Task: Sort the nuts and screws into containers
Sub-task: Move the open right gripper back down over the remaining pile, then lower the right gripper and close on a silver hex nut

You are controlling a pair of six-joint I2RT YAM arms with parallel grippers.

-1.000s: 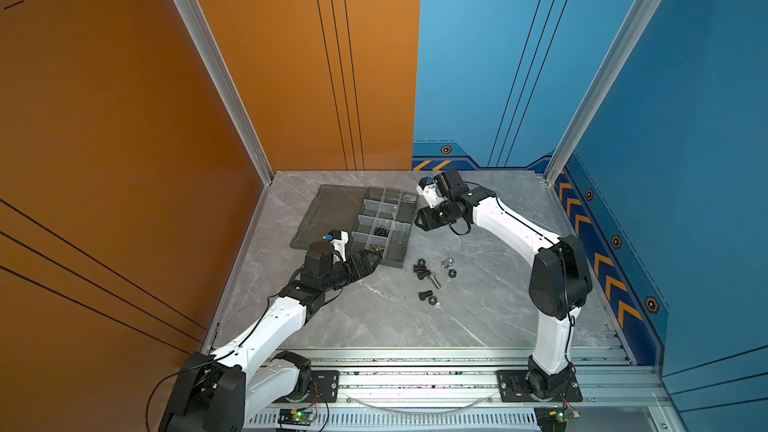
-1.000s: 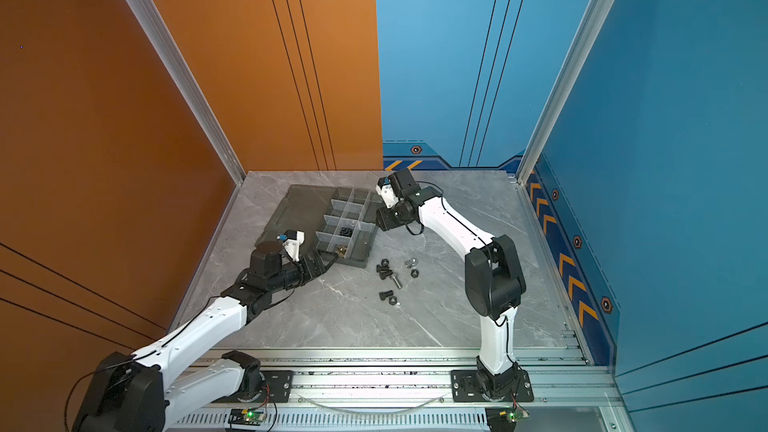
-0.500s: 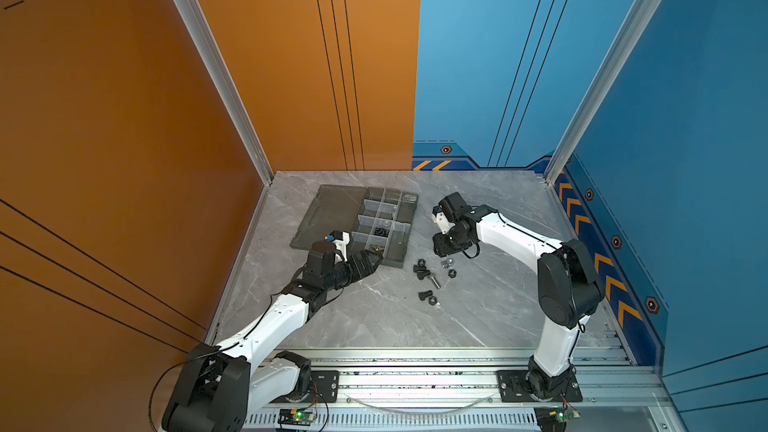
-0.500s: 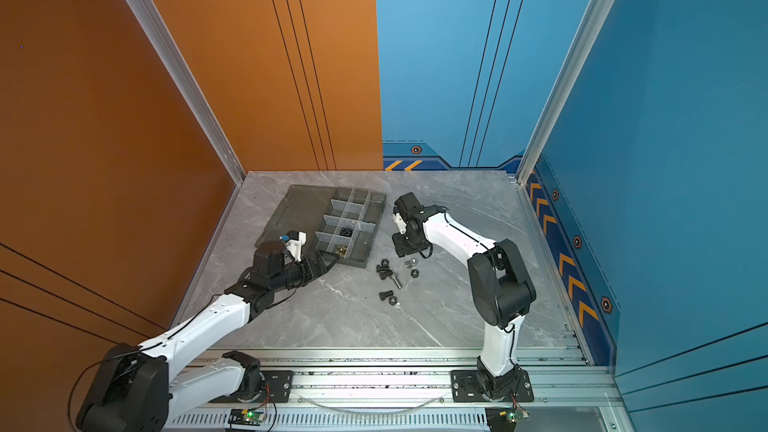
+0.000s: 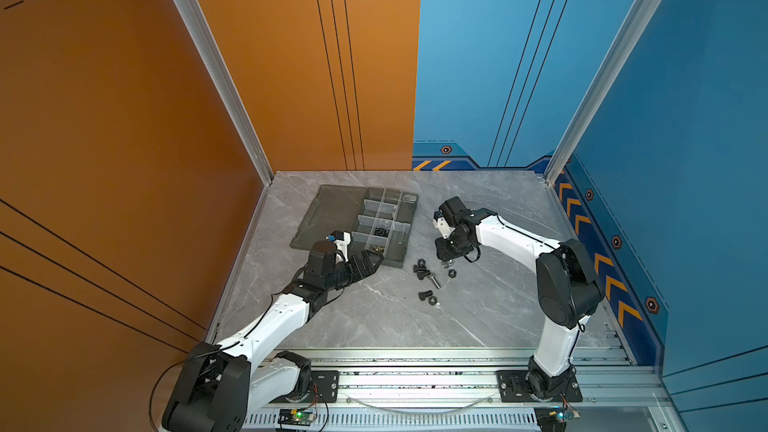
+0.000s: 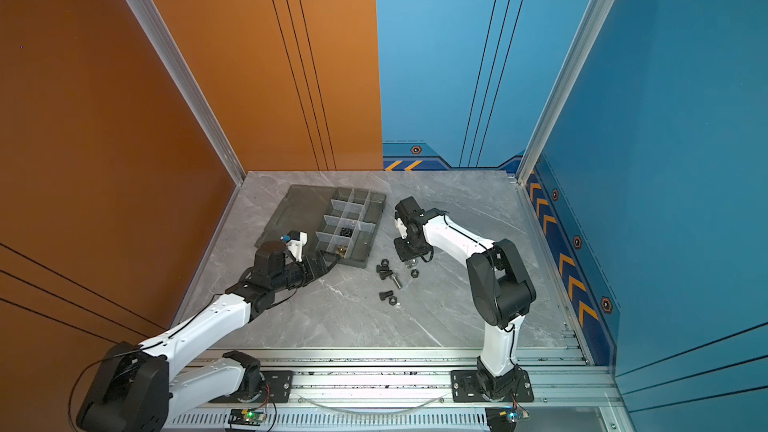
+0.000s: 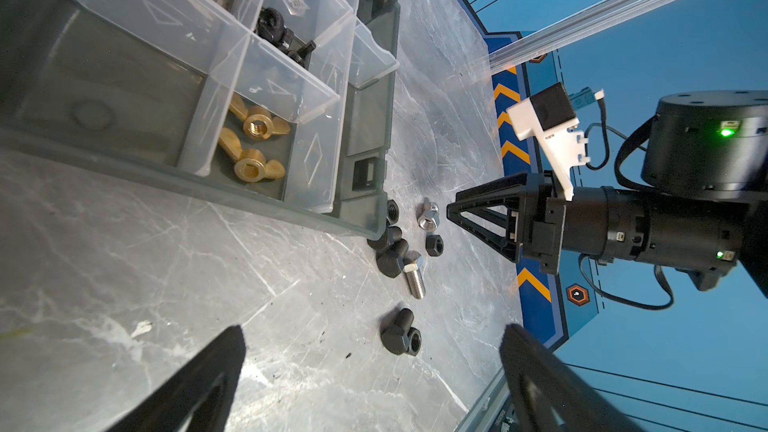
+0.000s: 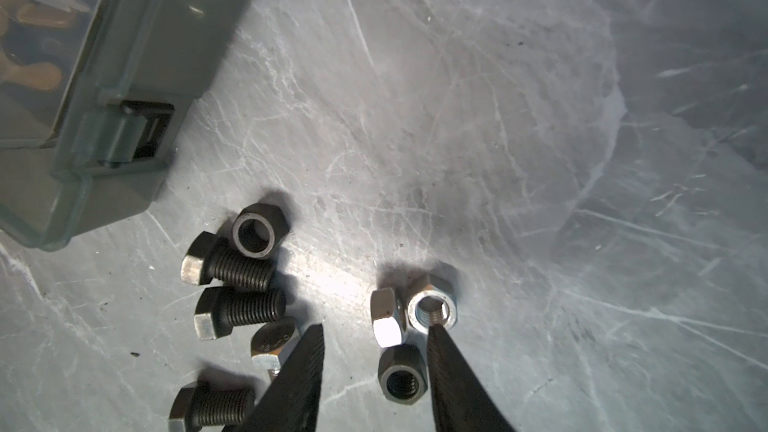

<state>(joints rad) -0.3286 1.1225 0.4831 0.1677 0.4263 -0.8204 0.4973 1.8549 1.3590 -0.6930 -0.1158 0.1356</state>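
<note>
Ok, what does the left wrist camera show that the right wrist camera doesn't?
Left wrist only: the inside of the tray, with black parts in one cell, and the right pincer seen from the side. Right wrist only: that pincer's tips set apart around a silver nut and a black nut, close up. Both: the loose black screws on the table and the tray's latch.

Your 2 top cams sit high, facing steeply down on whole table (image 5: pixel 374 326). L wrist cam looks low across it, R wrist v close above; both catch organizer tray (image 7: pixel 361 139) corner & black bolts (image 8: pixel 237 272)
</note>
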